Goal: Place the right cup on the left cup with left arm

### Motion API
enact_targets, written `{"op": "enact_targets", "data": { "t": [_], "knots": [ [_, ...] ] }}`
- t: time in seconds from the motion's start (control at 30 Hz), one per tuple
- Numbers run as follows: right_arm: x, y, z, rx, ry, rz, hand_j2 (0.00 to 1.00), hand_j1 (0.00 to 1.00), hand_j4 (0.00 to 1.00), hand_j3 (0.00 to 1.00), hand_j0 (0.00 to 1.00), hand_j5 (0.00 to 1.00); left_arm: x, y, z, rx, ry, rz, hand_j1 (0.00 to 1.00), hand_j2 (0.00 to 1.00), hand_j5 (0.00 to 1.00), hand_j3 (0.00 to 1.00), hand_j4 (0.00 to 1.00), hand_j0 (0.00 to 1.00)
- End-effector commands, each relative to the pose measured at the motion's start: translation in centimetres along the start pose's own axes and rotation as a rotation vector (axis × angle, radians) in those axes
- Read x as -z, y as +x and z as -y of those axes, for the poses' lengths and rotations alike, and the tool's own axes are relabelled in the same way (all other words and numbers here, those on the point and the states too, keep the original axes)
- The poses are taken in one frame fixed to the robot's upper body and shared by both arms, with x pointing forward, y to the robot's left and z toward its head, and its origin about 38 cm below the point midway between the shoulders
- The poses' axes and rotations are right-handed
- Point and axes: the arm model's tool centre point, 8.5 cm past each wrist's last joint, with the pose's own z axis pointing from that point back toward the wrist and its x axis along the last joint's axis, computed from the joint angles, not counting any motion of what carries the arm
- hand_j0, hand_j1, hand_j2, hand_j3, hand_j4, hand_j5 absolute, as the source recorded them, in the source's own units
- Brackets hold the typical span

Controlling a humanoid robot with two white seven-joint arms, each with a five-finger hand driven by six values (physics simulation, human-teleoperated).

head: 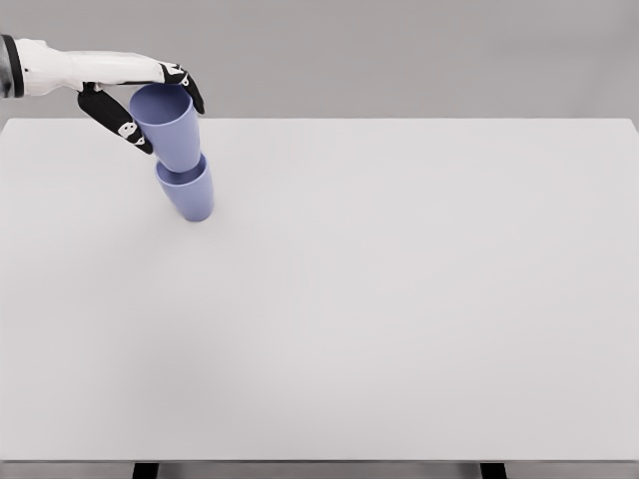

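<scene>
1. The worktop [399, 299] fills most of the view, from the left edge to the right edge.
2. Two cups are at the far left part of the worktop, well away from the near edge.
3. The lower cup [188, 193] stands on the worktop.
4. The upper cup [167, 125] sits in the mouth of the lower cup and leans a little to the left.
5. The left hand [135, 100] comes in from the left edge, up high, and wraps around the upper cup near its top.
6. One finger is behind the upper cup's rim, and the thumb is on its left side.
</scene>
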Motion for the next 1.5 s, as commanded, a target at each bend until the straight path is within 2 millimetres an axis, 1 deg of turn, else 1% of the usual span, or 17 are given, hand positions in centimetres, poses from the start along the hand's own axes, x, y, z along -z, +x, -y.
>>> {"op": "enact_targets", "data": {
  "t": [0.0, 0.03, 0.1, 0.17, 0.23, 0.47, 0.5, 0.63, 0.67, 0.77, 0.9, 1.17, 1.27, 1.43, 1.47],
  "knots": [
    [0.0, -0.02, -0.01, -0.002, 0.001, -0.001, 1.0, 1.0, 1.0, 1.0, 1.0, 1.0, -0.12, 0.01, -0.11, -0.007, 0.007, 0.001, 0.49, 0.49, 0.49, 0.49, 0.49, 0.49],
    [0.0, -0.02, -0.01, -0.002, 0.001, -0.001, 1.0, 1.0, 1.0, 1.0, 1.0, 1.0, -0.05, 0.05, -0.11, -0.006, 0.006, 0.002, 0.49, 0.49, 0.49, 0.49, 0.49, 0.49],
    [0.0, -0.01, 0.0, -0.001, 0.001, 0.0, 1.0, 1.0, 1.0, 1.0, 1.0, 1.0, -0.08, 0.03, -0.04, -0.004, 0.003, 0.0, 0.56, 0.56, 0.56, 0.56, 0.56, 0.56],
    [0.0, -0.01, 0.0, -0.001, 0.001, 0.0, 1.0, 1.0, 1.0, 1.0, 1.0, 1.0, -0.12, 0.0, -0.09, -0.005, 0.005, -0.001, 0.59, 0.59, 0.59, 0.59, 0.59, 0.59],
    [0.0, -0.01, 0.0, -0.001, 0.001, 0.0, 1.0, 1.0, 1.0, 1.0, 1.0, 1.0, -0.11, 0.0, -0.08, -0.003, 0.004, -0.001, 0.64, 0.64, 0.64, 0.64, 0.64, 0.64],
    [0.0, -0.02, -0.01, -0.002, 0.001, -0.001, 1.0, 1.0, 1.0, 1.0, 1.0, 1.0, -0.33, 0.09, -0.5, 0.0, 0.018, 0.0, 0.65, 0.65, 0.65, 0.65, 0.65, 0.65],
    [0.0, -0.01, 0.0, -0.001, 0.001, 0.0, 1.0, 1.0, 1.0, 1.0, 1.0, 1.0, -0.34, 0.1, -0.53, 0.001, 0.019, 0.0, 0.72, 0.72, 0.72, 0.72, 0.72, 0.72],
    [0.0, -0.02, -0.01, -0.002, 0.001, -0.001, 1.0, 1.0, 1.0, 1.0, 1.0, 1.0, -0.34, 0.1, -0.53, 0.001, 0.019, 0.0, 0.74, 0.74, 0.74, 0.74, 0.74, 0.74],
    [0.0, -0.01, 0.0, -0.001, 0.001, 0.0, 1.0, 1.0, 1.0, 1.0, 1.0, 1.0, -0.27, 0.14, -0.54, 0.002, 0.019, 0.001, 0.77, 0.77, 0.77, 0.77, 0.77, 0.77],
    [0.0, -0.01, 0.0, -0.001, 0.001, 0.0, 1.0, 1.0, 1.0, 1.0, 1.0, 1.0, -0.11, 0.27, -0.59, 0.003, 0.019, 0.006, 0.77, 0.77, 0.77, 0.77, 0.77, 0.77],
    [0.0, -0.01, 0.0, -0.001, 0.001, 0.0, 1.0, 1.0, 1.0, 1.0, 1.0, 1.0, -0.15, 0.17, -0.55, 0.002, 0.018, 0.003, 0.83, 0.83, 0.83, 0.83, 0.83, 0.83],
    [0.0, -0.01, 0.0, -0.001, 0.001, 0.0, 1.0, 1.0, 1.0, 1.0, 1.0, 1.0, -0.13, 0.02, -0.21, -0.004, 0.013, 0.001, 0.84, 0.84, 0.84, 0.84, 0.84, 0.84],
    [0.0, -0.02, -0.01, -0.002, 0.001, -0.001, 1.0, 1.0, 1.0, 1.0, 1.0, 1.0, -0.22, -0.07, -0.2, -0.004, 0.013, -0.002, 0.89, 0.89, 0.89, 0.89, 0.89, 0.89],
    [0.0, -0.02, -0.01, -0.002, 0.001, -0.001, 1.0, 1.0, 1.0, 1.0, 1.0, 1.0, -0.28, -0.05, -0.23, -0.003, 0.015, -0.002, 0.9, 0.9, 0.9, 0.9, 0.9, 0.9],
    [0.0, -0.01, 0.0, -0.001, 0.001, 0.0, 1.0, 1.0, 1.0, 1.0, 1.0, 1.0, -0.28, -0.05, -0.23, -0.003, 0.015, -0.002, 0.92, 0.92, 0.92, 0.92, 0.92, 0.92]
  ]
}}
